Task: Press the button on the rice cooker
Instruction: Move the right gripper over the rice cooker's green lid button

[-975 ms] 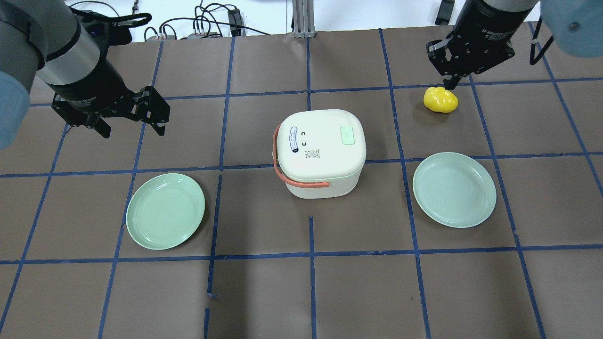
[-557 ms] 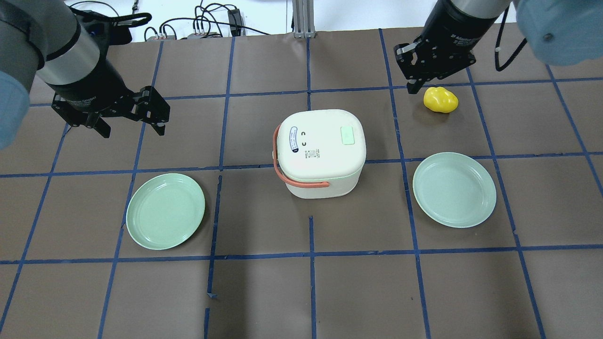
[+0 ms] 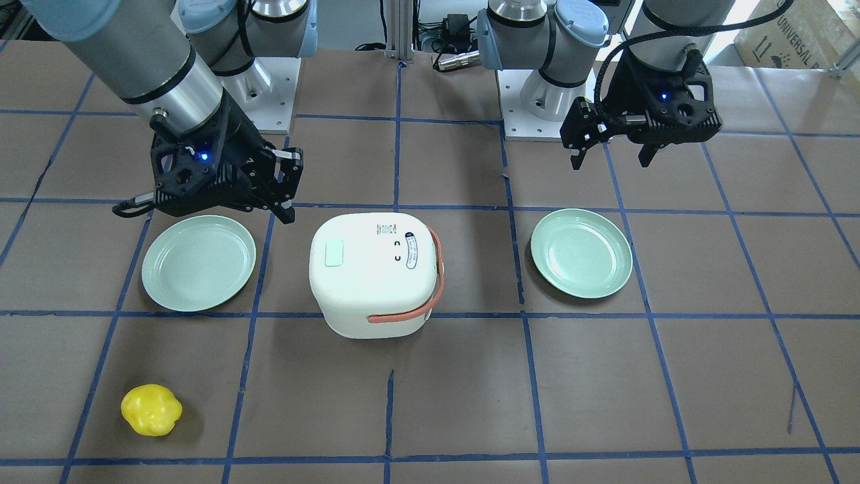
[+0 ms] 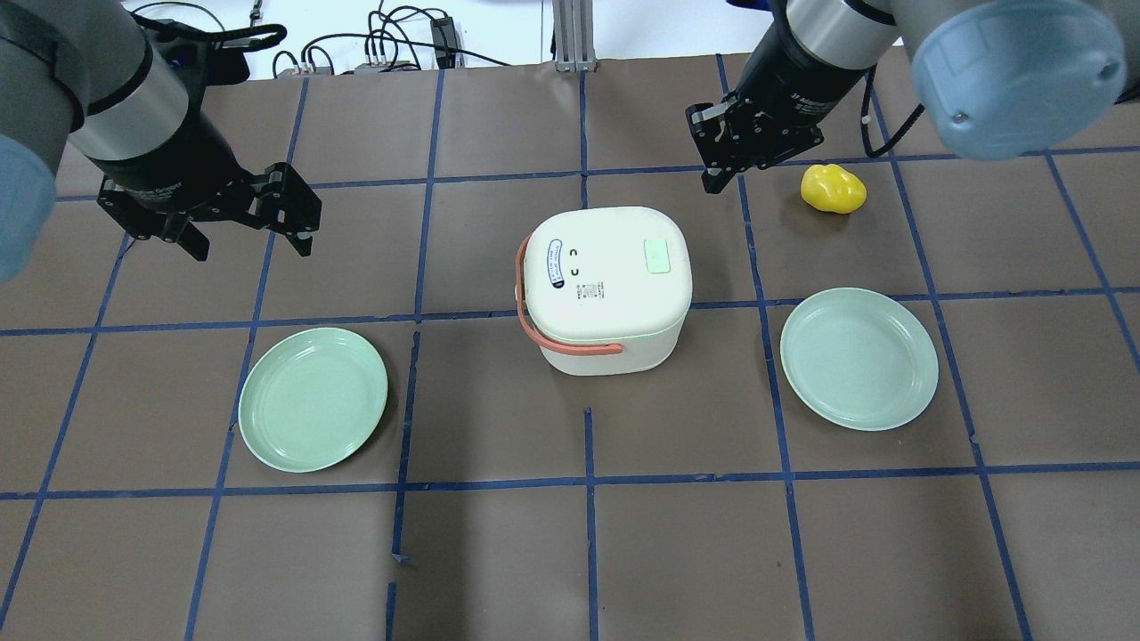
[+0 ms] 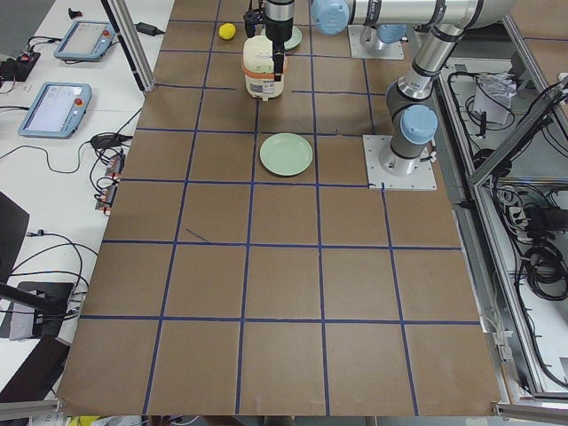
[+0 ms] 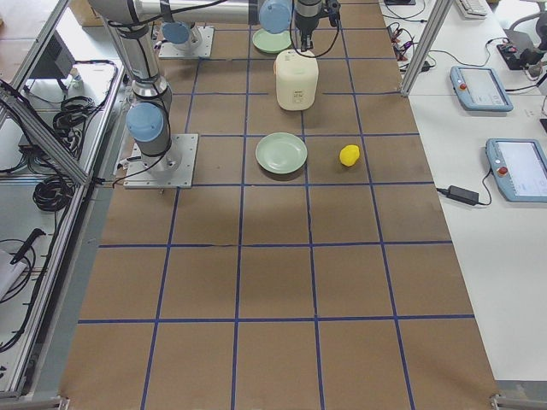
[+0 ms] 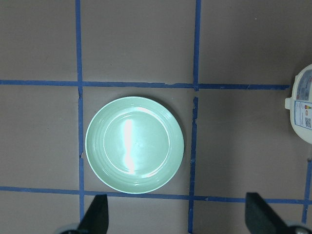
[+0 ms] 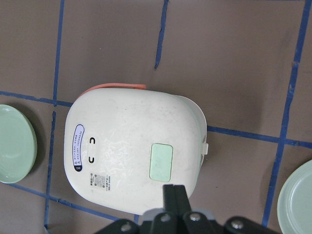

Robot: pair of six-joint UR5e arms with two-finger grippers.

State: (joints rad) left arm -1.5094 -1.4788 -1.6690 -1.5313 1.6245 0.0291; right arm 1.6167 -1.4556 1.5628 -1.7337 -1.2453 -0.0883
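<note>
**A:** Rice cooker (image 4: 606, 285) first. Where does it sit?

**B:** In the middle of the worktop (image 4: 695, 552), lid down, salmon handle (image 4: 534, 329) folded toward the left and near sides. The mint-green button (image 4: 657, 256) is on the lid, toward its right edge, facing straight up, so I judge a push from above would do it.

**A:** And which arm is going for it?

**B:** The right one, by the look of it. The right claw (image 4: 715, 178) hangs just beyond the far right corner of the rice cooker, above the worktop and touching nothing. Its fingers (image 8: 174, 192) are pressed together into one blunt tip. That suits poking a small pad better than a spread pair would. In its wrist view the button lies just ahead of that tip.

**A:** So the press isn't made yet?

**B:** No contact that I can see. My guess is it has to come nearer and leftward over the lid, then down.

**A:** Left side?

**B:** The left claw (image 4: 249, 242) is spread wide and empty, parked over the far left of the worktop, well apart from the cooker. Its camera looks down at the left plate (image 4: 313, 399). Probably it is just kept out of the way.

**A:** Anything to bump?

**B:** A yellow lumpy toy (image 4: 833, 189) lies just right of the right claw, and the right plate (image 4: 859, 358) sits nearer. Neither lies between tip and button.
</note>
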